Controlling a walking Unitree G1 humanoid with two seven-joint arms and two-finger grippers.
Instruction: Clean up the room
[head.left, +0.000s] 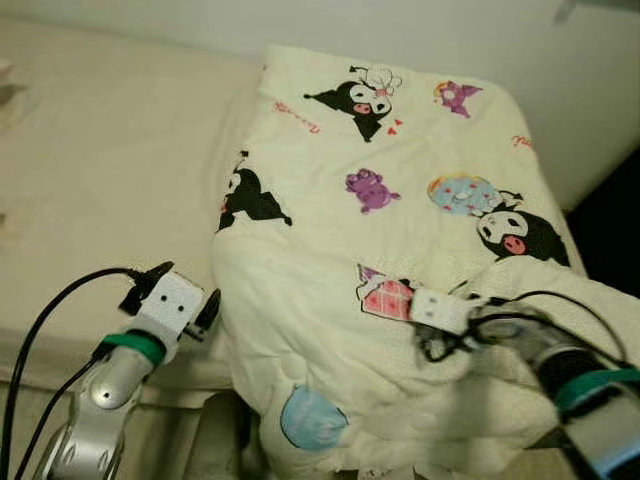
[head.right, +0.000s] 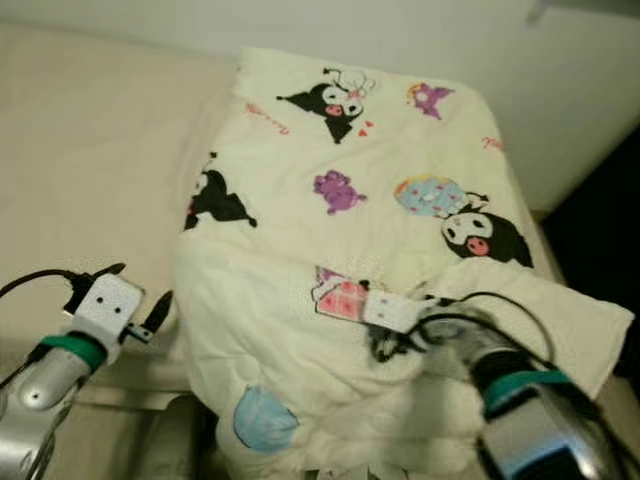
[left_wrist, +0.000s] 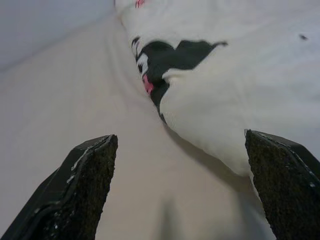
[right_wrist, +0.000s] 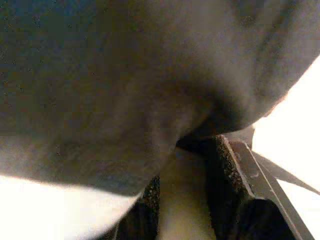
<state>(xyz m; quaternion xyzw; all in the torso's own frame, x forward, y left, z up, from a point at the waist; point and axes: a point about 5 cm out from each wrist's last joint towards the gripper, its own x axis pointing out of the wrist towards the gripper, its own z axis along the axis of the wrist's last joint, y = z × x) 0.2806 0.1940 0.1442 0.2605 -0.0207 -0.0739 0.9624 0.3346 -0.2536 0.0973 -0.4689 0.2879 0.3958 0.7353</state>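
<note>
In your head views, the cream cartoon-print quilt (head.left: 400, 230) lies folded on the bed (head.left: 100, 180), its bunched near edge spilling over the bed's front; your right gripper (head.left: 432, 342) is buried in that bunched fold, while your left gripper (head.left: 170, 283) hovers over the bare sheet just beside the quilt's left edge. Your left wrist view shows its fingers (left_wrist: 85, 185) spread wide and holding nothing, the quilt's edge ahead between them. Your right wrist view shows that claw's fingers (right_wrist: 235, 175) clenched on a fold of quilt, with shadowed cloth draped over them.
</note>
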